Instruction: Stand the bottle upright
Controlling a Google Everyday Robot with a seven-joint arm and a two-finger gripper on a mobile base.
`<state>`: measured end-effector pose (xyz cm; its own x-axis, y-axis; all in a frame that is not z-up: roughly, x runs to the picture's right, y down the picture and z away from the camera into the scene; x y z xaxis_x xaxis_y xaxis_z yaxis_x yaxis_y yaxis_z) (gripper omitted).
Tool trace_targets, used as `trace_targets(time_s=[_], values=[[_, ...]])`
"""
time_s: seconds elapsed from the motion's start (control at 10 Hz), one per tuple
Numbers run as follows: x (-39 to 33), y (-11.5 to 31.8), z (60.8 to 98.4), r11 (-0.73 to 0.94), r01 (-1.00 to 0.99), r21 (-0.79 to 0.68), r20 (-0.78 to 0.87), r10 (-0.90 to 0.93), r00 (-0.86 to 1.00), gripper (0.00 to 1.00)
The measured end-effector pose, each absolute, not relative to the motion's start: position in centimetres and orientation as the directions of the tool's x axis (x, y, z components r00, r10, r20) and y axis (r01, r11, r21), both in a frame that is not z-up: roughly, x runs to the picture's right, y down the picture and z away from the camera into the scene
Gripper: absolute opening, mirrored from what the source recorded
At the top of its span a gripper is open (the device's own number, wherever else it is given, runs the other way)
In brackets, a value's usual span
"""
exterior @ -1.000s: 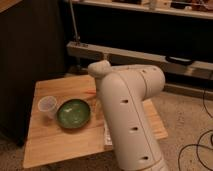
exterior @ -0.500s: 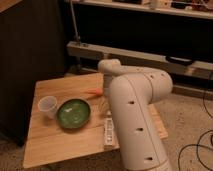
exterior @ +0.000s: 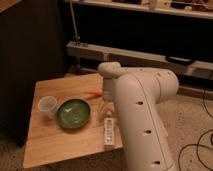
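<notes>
One bottle (exterior: 108, 132) lies flat on the wooden desk (exterior: 52, 142), just right of the green bowl (exterior: 73, 113) and close to the desk's near right edge, partly beside the robot's big white arm. Its long axis runs from the far side of the desk toward the camera, almost straight up and down in the camera view, with only a slight lean. Which end carries the cap cannot be made out.

The gripper (exterior: 107, 103) hangs below the arm's wrist, just beyond the bottle's far end and above the desk, spread wide and holding nothing. By the look of it, the task is at the approach step: the bottle has not been touched or raised.

The next move would call for lowering the gripper over the bottle, with the jaws set across its narrow width rather than along its length. It would then need to close on the bottle, tip it up onto its base and let it go.

A translucent cup (exterior: 47, 106) stands left of the bowl, and a small orange thing (exterior: 93, 92) lies behind it, both well apart from the bottle.
</notes>
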<state>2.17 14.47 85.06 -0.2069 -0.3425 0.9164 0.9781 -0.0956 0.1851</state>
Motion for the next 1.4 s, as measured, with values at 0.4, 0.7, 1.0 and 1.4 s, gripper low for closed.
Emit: trace_targets(time_s=[0.4,0.7,1.0,1.4], values=[[1.9,15.8,85.7,-0.113,0.974,0.196,0.895,-0.387,-0.224,0.8],[1.5,16.3,86.1,-0.114,0.972,0.206,0.886,-0.4,-0.235,0.78],[1.2,16.4,86.3,-0.123,0.969,0.214,0.882,-0.402,-0.245,0.49],[1.2,17.4,86.8,-0.148,0.97,0.195,0.889,-0.39,-0.239,0.09]])
